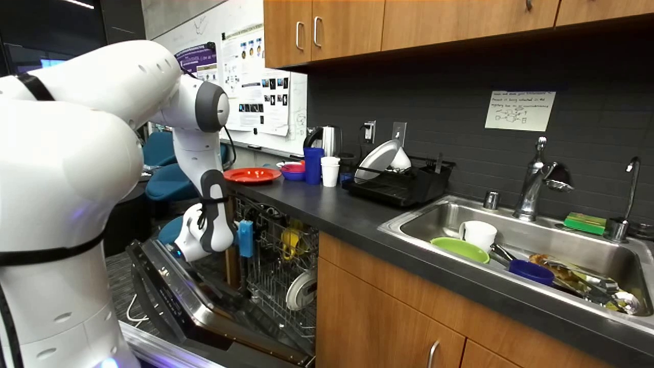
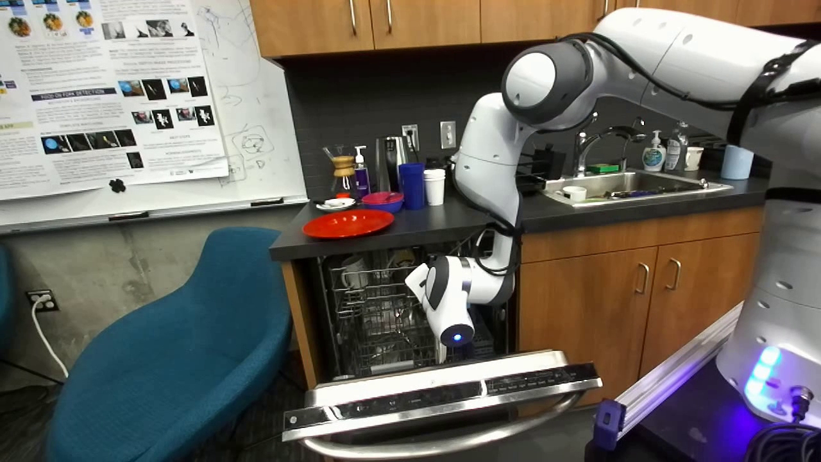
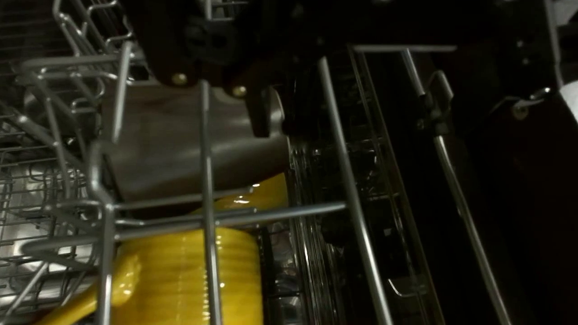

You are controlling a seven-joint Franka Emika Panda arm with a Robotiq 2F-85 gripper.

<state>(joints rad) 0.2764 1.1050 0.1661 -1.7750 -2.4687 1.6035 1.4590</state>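
Black fingers, too shadowed to tell whether parted or closed, hang near a silvery wire rack; beyond them are a curved grey metallic object and a ribbed yellow mug.

My fingers are black with brass-gold screws, and behind the silver-grey wires of the rack I have a bright yellow mug, ringed with ridged bands. In both exterior views I see, above the rack, a red plate, a deep-blue tumbler and plain white cups. Beside the rack the cabinet is wood-grained brown, and near it the chair is teal.
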